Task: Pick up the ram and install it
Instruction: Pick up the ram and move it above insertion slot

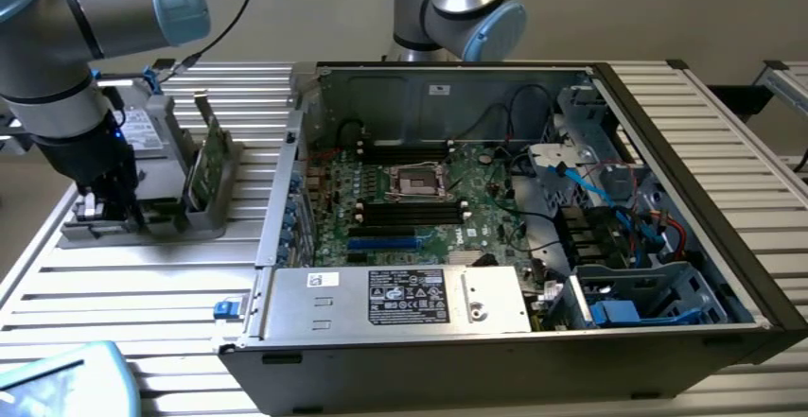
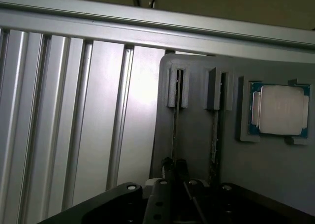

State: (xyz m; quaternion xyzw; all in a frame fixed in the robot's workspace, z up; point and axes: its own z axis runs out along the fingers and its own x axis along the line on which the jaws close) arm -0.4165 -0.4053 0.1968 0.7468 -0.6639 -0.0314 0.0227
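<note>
The ram (image 2: 175,120) is a thin stick seen edge-on, standing in a slot of the grey holder (image 2: 197,86). My gripper (image 2: 174,166) has come down over it, and its dark fingertips (image 2: 168,164) press against both sides of the stick. A second thin stick (image 2: 216,130) stands in the neighbouring slot. In the exterior view my gripper (image 1: 101,211) hangs low over the holder (image 1: 165,226) on the slatted table, to the exterior view's left of the open computer case (image 1: 505,209).
A processor chip (image 2: 280,110) lies in a pocket of the holder. A green circuit board (image 1: 208,157) stands upright in the holder. Inside the case, black memory slots (image 1: 411,211) flank the processor socket (image 1: 417,181). A second arm (image 1: 455,10) stands behind the case.
</note>
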